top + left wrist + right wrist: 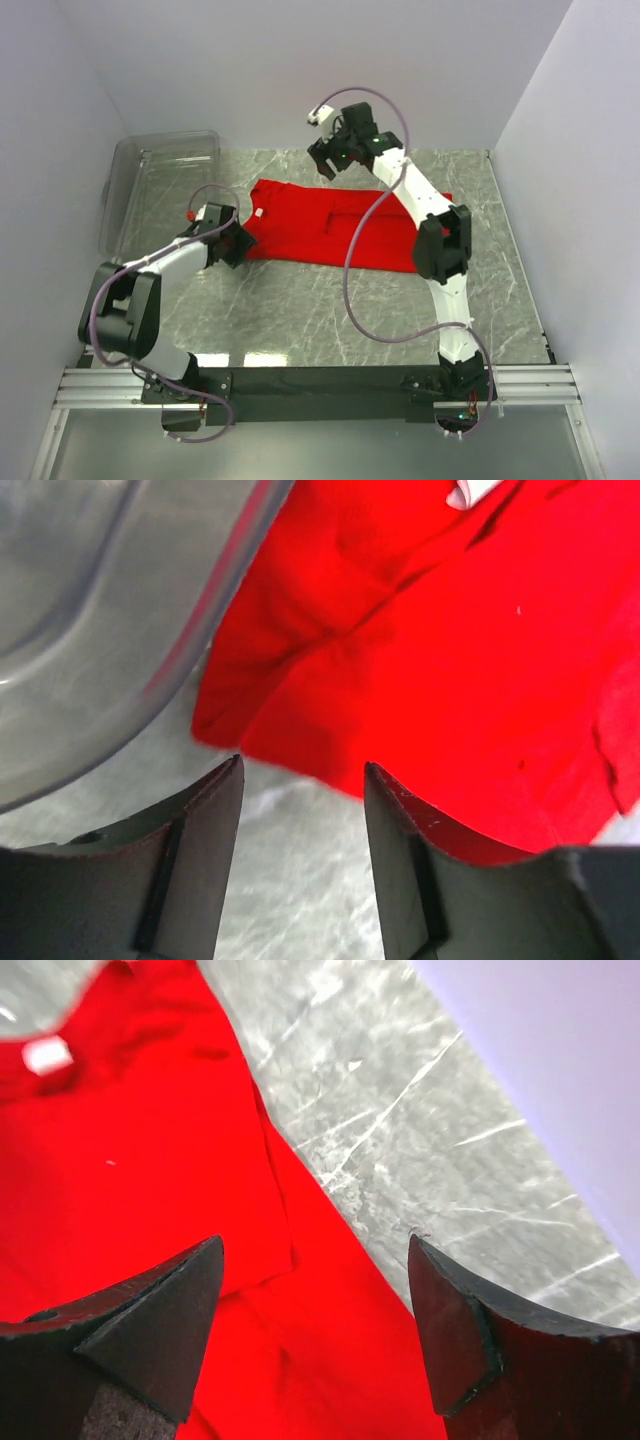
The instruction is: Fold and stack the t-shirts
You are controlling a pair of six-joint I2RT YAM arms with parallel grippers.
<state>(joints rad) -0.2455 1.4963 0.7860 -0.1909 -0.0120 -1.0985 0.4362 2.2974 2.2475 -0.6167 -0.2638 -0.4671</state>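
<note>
Near edge: both arm bases are sitting bolted side by side, and the grey marbled table [300,310] is running out ahead of them.

Left gripper [303,766] is hanging low at the left end of the t-shirt [295,230]. Its jaws are standing partly apart with only bare table showing between them. The red hem is lying just past the tips, and the right-hand finger is sitting right at the cloth's edge. Touching or not, I cannot tell.

The shirt is lying flat across the middle of the table, long side left to right, with the white neck label [47,1055] at its left end. A layered edge is showing through the middle, so part of it is lying doubled.

Handling, as I am judging it: light, limp cloth with no stiffness, so it will be sagging and trailing from wherever it is lifted. It is thin against a hard top, so the tips will be needing to press right down to get under it. The best hold looks like a corner or hem, pinching all layers together, with one gripper at each end so the fold is staying square.

Farther on, the right gripper [314,1242] is hovering above the shirt's far edge. Its jaws are spread wide, gripping nothing, with red cloth and table showing below.

Far left, a clear plastic bin [150,180] is standing just beside the shirt's left end.
</note>
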